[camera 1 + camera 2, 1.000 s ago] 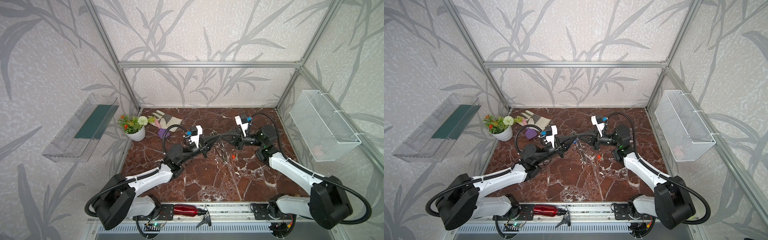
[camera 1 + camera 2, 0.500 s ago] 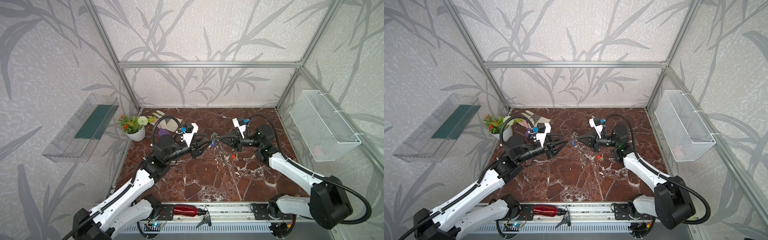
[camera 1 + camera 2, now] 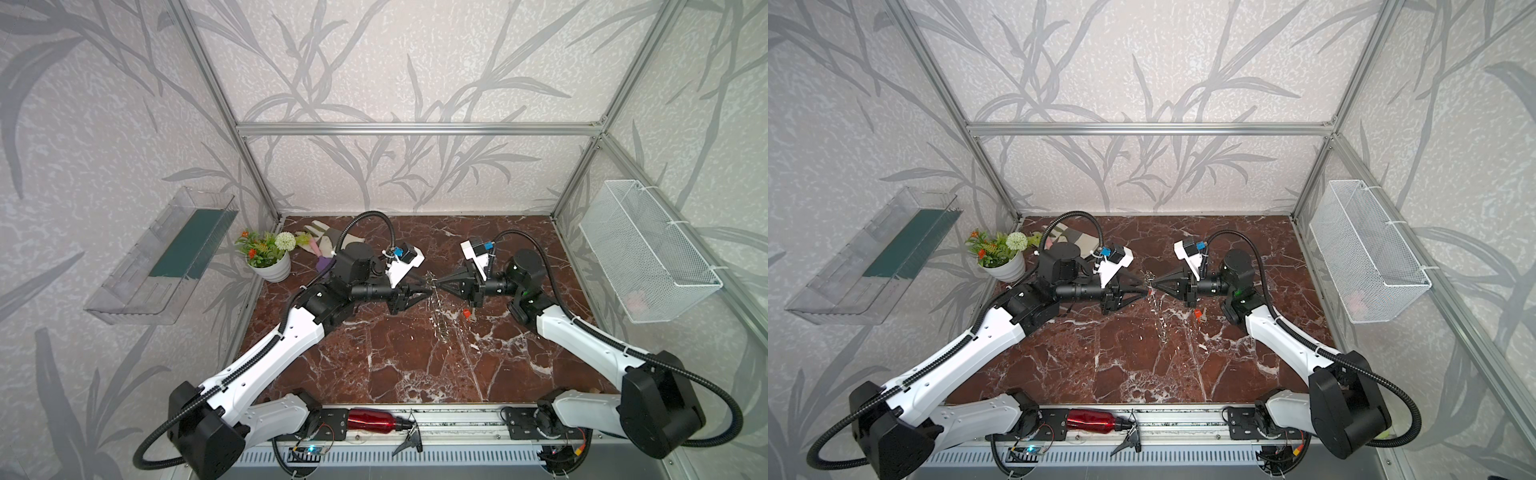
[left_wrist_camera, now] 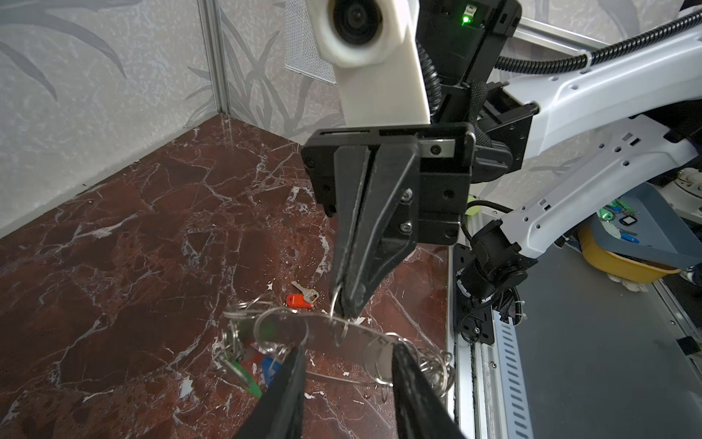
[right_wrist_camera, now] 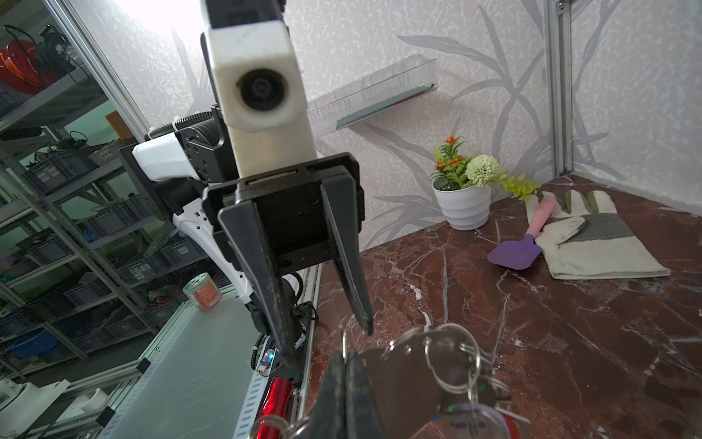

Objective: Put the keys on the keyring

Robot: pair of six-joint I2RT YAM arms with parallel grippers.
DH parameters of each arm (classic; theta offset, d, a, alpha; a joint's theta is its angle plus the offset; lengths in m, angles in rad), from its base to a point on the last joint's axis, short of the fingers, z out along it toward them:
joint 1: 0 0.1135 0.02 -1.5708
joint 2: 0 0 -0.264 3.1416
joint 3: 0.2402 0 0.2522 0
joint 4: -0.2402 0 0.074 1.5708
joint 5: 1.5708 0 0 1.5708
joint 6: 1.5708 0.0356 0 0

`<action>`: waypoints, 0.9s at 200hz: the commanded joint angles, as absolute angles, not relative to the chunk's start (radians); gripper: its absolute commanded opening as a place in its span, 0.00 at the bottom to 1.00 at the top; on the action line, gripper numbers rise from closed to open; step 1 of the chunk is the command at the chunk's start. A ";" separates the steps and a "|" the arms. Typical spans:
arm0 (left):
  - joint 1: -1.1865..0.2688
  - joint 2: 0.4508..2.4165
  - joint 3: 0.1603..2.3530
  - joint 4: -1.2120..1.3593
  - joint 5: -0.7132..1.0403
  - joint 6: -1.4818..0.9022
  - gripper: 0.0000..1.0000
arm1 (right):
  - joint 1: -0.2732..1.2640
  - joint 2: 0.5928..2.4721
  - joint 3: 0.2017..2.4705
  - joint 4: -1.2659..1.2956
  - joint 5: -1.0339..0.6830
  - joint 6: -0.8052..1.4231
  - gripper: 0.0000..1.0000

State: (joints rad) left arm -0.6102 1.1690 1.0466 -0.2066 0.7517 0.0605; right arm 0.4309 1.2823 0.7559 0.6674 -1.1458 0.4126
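The keyring (image 4: 323, 338), a flat grey plate edged with split rings, hangs in the air at mid-table, seen edge-on in both top views (image 3: 440, 307) (image 3: 1156, 307). My right gripper (image 4: 347, 309) (image 5: 345, 355) is shut on one split ring at its upper edge. My left gripper (image 4: 347, 365) (image 5: 326, 340) is open, its fingers (image 4: 292, 380) standing just short of the plate, gripping nothing. Keys with a green tag (image 4: 243, 374) and a blue tag (image 4: 271, 366) dangle from the rings. A red-orange-tagged key (image 4: 300, 298) (image 3: 466, 313) lies loose on the marble under the right gripper.
A white flower pot (image 3: 270, 266), a work glove (image 3: 328, 239) and a purple trowel (image 3: 324, 262) sit at the back left. A wire basket (image 3: 648, 257) hangs on the right wall, a clear shelf (image 3: 166, 257) on the left. A red bottle (image 3: 374, 419) lies on the front rail.
My left gripper was shut at the keyring, drew back left and opened, and has come in again with its jaws a little narrower. The right gripper kept its hold and barely moved.
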 commanded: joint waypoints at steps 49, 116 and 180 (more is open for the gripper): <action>-0.605 1.194 1.097 -0.190 0.781 0.103 0.27 | 0.440 1.276 0.782 0.714 -1.187 0.408 0.00; -0.605 1.209 1.103 -0.194 0.816 0.111 0.14 | 0.443 1.288 0.788 0.718 -1.192 0.414 0.00; -0.605 1.215 1.097 -0.164 0.844 0.087 0.08 | 0.446 1.295 0.790 0.716 -1.196 0.414 0.00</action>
